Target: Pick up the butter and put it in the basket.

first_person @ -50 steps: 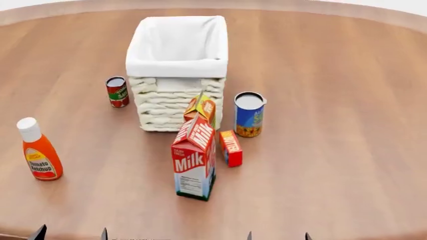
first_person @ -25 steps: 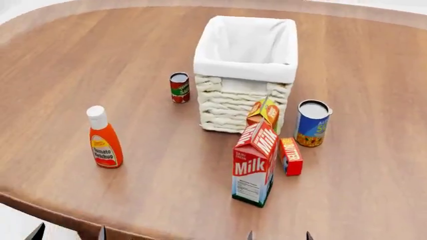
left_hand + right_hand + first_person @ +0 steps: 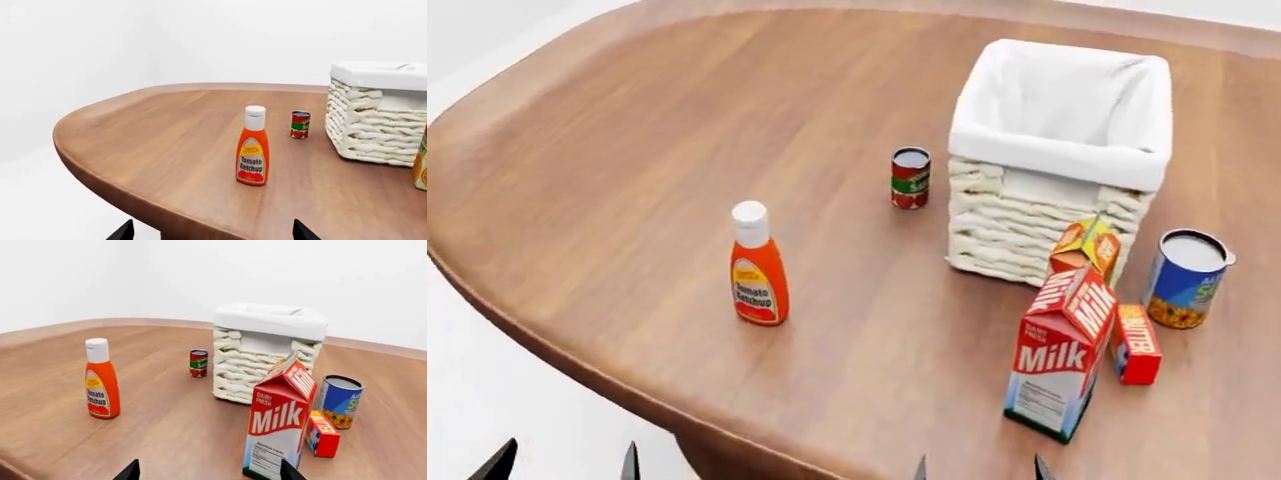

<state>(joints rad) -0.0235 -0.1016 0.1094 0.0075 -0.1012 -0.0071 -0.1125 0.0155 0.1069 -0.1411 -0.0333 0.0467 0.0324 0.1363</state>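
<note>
From my head cam the butter stands on the desk just right of the milk carton, near side of the basket. Only gripper tips show, so I can't tell how wide either one is

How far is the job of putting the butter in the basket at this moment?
Nothing is done yet. The butter stands on the table beside the milk carton, outside the basket. Nothing is in hand: only the tips of the left gripper and right gripper show at the head view's lower edge, both open. Reaching, grasping and placing remain.
</note>
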